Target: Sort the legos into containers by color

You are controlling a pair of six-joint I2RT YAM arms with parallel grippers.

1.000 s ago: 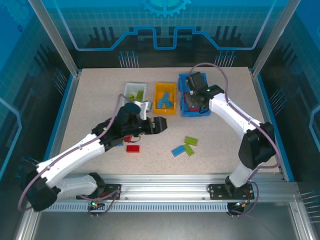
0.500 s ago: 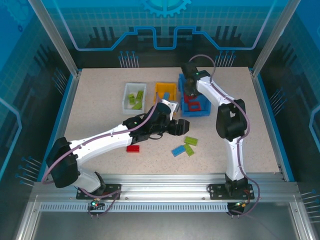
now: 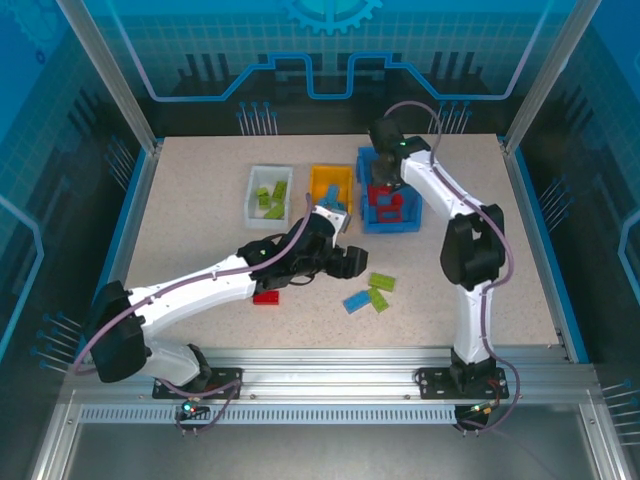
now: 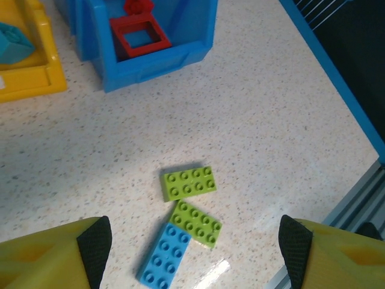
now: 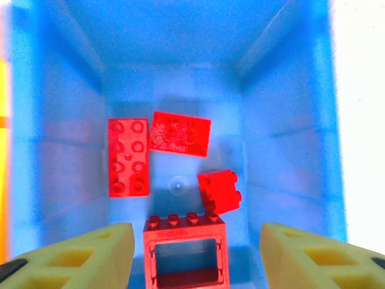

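The left gripper (image 4: 195, 253) hangs, jaws open and empty, above green bricks (image 4: 189, 183); the right gripper (image 5: 194, 250), jaws open, over the blue bin (image 5: 180, 42).

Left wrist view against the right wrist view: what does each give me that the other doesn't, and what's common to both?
Left wrist view gives the sorting still to do: two lime green bricks close together on the table with a loose light blue brick beside them, plus the yellow bin holding a light blue piece. Right wrist view gives the blue bin floor: two flat red bricks and a smaller red brick. Shared: the blue bin and the hollow red frame inside it.
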